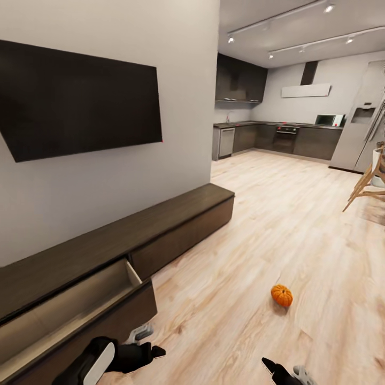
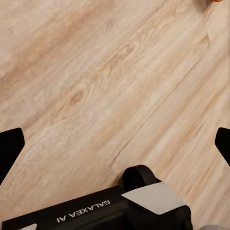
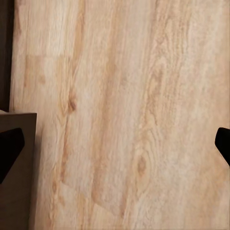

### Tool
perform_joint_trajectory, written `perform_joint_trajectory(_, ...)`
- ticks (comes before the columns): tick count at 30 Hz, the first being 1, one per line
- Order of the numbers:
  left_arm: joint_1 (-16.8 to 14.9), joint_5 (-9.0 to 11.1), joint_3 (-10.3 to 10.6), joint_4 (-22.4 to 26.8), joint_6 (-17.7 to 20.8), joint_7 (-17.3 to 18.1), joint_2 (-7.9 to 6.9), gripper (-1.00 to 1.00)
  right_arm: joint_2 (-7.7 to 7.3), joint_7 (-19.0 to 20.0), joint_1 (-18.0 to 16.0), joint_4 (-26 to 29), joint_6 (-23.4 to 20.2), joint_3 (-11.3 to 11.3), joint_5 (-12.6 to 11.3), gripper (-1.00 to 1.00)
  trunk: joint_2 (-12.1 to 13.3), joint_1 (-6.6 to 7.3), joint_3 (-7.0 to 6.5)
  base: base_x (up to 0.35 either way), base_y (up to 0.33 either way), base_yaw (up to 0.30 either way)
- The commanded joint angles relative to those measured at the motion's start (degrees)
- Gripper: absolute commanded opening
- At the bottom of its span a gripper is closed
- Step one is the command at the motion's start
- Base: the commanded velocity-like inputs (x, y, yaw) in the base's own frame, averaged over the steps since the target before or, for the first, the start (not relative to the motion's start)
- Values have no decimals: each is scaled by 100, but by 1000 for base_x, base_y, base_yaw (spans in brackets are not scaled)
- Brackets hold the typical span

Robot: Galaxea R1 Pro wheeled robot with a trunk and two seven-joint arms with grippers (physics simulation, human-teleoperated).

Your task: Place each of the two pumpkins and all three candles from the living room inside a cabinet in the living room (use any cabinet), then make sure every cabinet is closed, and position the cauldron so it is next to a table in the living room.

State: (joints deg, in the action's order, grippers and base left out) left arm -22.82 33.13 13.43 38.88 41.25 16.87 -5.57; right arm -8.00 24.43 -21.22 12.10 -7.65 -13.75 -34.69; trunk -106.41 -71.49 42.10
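One small orange pumpkin (image 1: 282,295) lies on the wood floor, right of the cabinet (image 1: 176,214) and ahead of my left gripper. The long dark brown cabinet runs along the wall under the TV; its near drawer (image 1: 69,302) is pulled open, and the pale inside that shows is bare. My left gripper (image 1: 147,345) (image 2: 115,143) hovers open over bare floor away from that drawer. My right gripper (image 1: 283,371) (image 3: 115,143) is open too, above the floor, with a dark cabinet corner (image 3: 17,191) beside it. The second pumpkin, the candles and the cauldron are out of view.
A black TV (image 1: 80,101) hangs on the white wall above the cabinet. The wood floor (image 1: 278,224) runs to a dark kitchen (image 1: 278,136) at the back with a fridge (image 1: 361,123) at right. Wooden chair legs (image 1: 366,187) stand at the right edge.
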Motion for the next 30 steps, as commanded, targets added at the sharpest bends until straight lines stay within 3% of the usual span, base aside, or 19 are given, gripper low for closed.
perform_joint_trajectory(1,-3,1,16,6,15,9,-5,100,0,18,-3,3,-52,-22,-49,100,-2,-2,7,288,-178,-112)
perform_joint_trajectory(18,-3,15,19,0,6,9,-5,100,0,13,-2,3,-43,-22,-46,100,-2,-2,15,288,-166,-259)
perform_joint_trajectory(30,-3,26,19,-3,6,6,-5,100,0,9,-4,3,-43,-22,-41,100,-2,-2,15,307,-24,-280)
